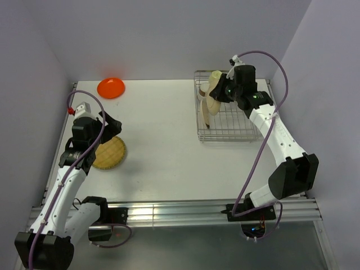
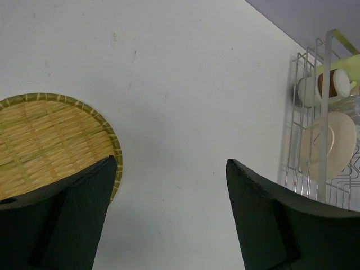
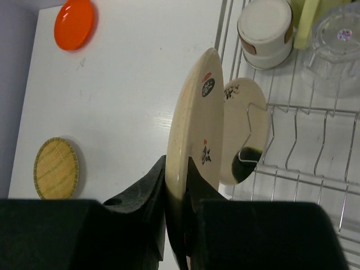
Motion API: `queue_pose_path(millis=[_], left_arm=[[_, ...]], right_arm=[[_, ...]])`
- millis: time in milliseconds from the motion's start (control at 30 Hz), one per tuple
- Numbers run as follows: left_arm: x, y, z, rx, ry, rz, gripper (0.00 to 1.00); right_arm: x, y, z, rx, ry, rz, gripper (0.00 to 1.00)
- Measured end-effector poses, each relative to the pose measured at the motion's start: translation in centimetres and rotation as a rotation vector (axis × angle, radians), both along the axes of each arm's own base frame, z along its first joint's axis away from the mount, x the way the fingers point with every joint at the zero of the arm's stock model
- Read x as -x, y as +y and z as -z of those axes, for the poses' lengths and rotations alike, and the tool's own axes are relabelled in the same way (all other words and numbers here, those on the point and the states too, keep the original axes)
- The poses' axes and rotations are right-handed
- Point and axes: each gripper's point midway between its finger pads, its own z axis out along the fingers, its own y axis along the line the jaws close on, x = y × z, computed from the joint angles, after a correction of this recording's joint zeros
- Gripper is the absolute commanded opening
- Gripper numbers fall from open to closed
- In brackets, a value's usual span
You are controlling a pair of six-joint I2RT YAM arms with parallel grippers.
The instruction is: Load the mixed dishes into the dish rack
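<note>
While right claw (image 3: 176,169) grips tan round plate (image 3: 194,112) edge-up beside cream dark-marked plate (image 3: 244,129) in silver wire rack (image 3: 292,108), left claw (image 2: 171,163) gapes wide.

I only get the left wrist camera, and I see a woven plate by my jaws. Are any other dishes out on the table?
Observer: Yes, an orange plate sits near the far left corner of the table.
Operator: What's the other arm doing?
Observer: The right arm has its jaws shut on a tan plate, held on edge at the dish rack.
Operator: Anything next to it?
Observer: A cream plate with dark mark stands in the rack beside it.
</note>
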Motion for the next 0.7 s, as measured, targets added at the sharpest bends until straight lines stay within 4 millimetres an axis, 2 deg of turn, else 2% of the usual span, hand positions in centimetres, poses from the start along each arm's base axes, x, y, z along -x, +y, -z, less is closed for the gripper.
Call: queue_pose_path(millis=[133,300,700], left_arm=[[0.0,0.0,0.0,0.002,0.0,-0.002,0.85],[0.1,0.2,0.0,-0.002,0.0,-0.011,0.85],[1.3,0.8,0.6,0.004,0.0,-0.044,0.85]], right_arm=[[0.1,-0.5,0.9,-0.007,0.03,0.046,0.0],[0.3,-1.3,3.6,0.025,0.084,0.087,0.0],[-1.3,-1.3,8.2,0.095,0.162,0.092,0.0]])
